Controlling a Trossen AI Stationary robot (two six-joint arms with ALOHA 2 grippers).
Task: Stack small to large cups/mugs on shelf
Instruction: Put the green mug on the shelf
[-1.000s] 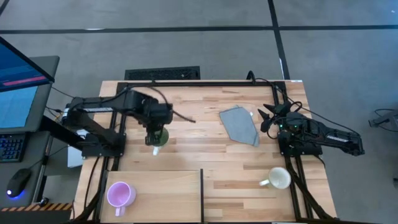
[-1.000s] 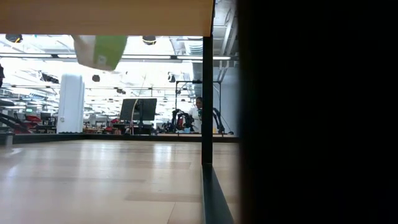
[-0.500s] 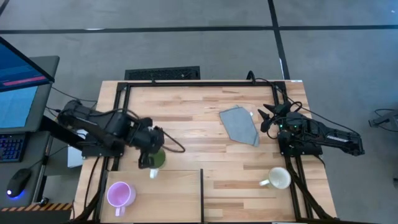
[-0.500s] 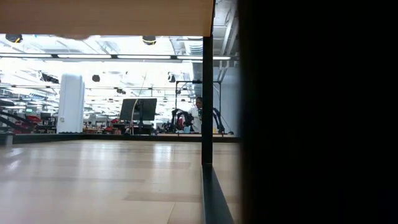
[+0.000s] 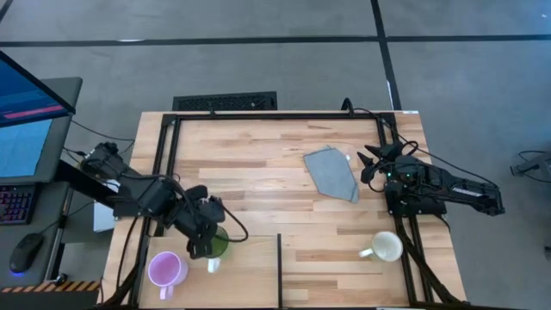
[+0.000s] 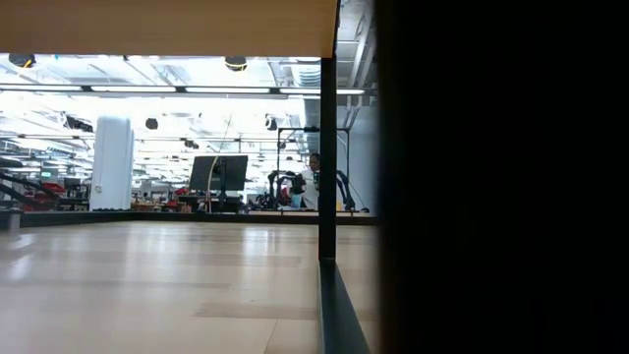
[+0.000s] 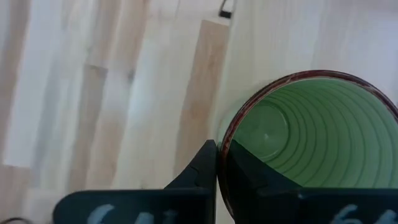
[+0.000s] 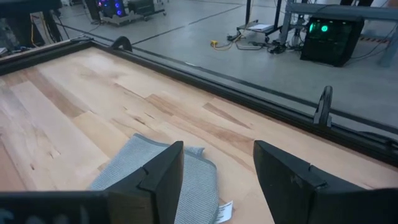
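Note:
My left gripper (image 5: 209,242) is shut on the green mug (image 5: 219,244) over the far edge of the light-wood shelf (image 5: 241,271). In the left wrist view the mug's open mouth (image 7: 311,137) faces the camera. The light purple mug (image 5: 166,269) stands on its base on the shelf's left part, just left of my left gripper. The cream-white mug (image 5: 386,247) stands on the plank tabletop at the near right. My right gripper (image 5: 368,161) is open and empty at the right, beside the grey cloth (image 5: 332,173). My left gripper holds the green mug by its dark rim (image 7: 222,138), one finger inside the mug (image 7: 249,177) and one outside (image 7: 202,165). The fingers come from above, pointing down. The mug is upright, mouth up. Whether its base rests on the shelf I cannot tell.
The shelf's dark right edge (image 5: 280,267) runs from near to far in the middle of the table. The grey cloth also shows between my right gripper's fingers in the right wrist view (image 8: 161,177). A black frame (image 5: 284,114) borders the table's far side.
My left gripper has carried the green mug toward the table's near edge, from the bare planks to over the shelf beside the purple mug. The mug stays upright. It has left the top of the low view.

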